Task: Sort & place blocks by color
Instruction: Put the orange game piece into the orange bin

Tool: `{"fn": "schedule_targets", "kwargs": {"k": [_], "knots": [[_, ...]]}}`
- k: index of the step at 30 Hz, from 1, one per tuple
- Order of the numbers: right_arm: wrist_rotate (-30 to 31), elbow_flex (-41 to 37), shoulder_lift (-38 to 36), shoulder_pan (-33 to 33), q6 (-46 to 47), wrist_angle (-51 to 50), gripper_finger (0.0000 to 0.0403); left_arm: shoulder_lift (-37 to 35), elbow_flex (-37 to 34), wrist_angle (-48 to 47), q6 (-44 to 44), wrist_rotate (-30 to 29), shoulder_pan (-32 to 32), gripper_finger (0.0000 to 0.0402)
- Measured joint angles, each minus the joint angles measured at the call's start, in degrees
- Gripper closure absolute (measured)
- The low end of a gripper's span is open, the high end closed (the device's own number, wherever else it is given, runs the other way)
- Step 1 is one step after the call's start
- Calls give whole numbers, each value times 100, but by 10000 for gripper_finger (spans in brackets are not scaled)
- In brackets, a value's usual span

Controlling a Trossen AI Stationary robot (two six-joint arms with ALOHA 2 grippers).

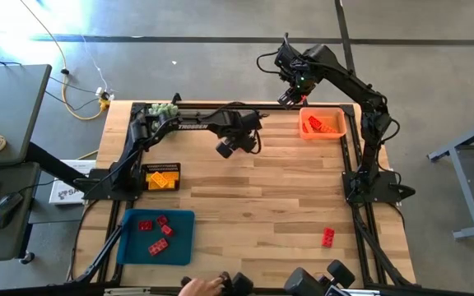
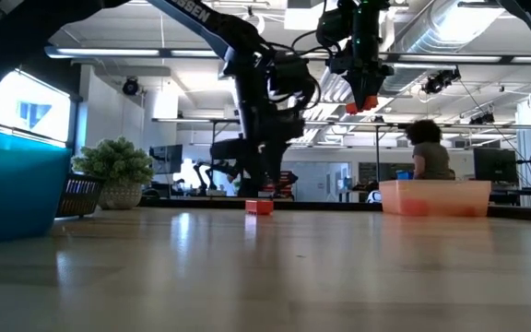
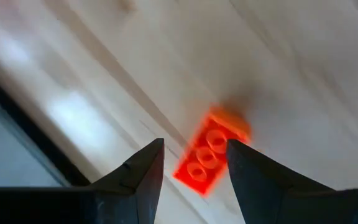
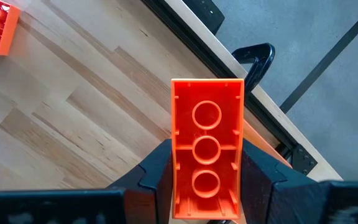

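Arms hide part of our table (image 1: 262, 197) from above, and our left gripper (image 1: 235, 147) covers the orange brick (image 3: 211, 151) below it. That brick lies flat on the wood below its parted fingers. Our right gripper (image 4: 207, 180), raised beside the orange tray (image 1: 338, 130), clamps another orange brick (image 4: 207, 146), its long axis running straight out from the fingers.
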Motion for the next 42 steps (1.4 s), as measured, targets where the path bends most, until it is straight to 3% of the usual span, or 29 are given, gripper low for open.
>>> {"fn": "schedule_targets", "kwargs": {"k": [3,13,35,42], "knots": [[0,0,0,0,13,0,289,0,0,336,-439,-319,-98,239],[0,0,0,11,15,0,289,7,0,473,-540,-1192,-127,238],[-221,0,0,11,15,0,289,9,-2,303,-111,-1255,34,216],[-227,0,0,11,15,0,289,9,-2,-117,833,-1044,-11,217]]}}
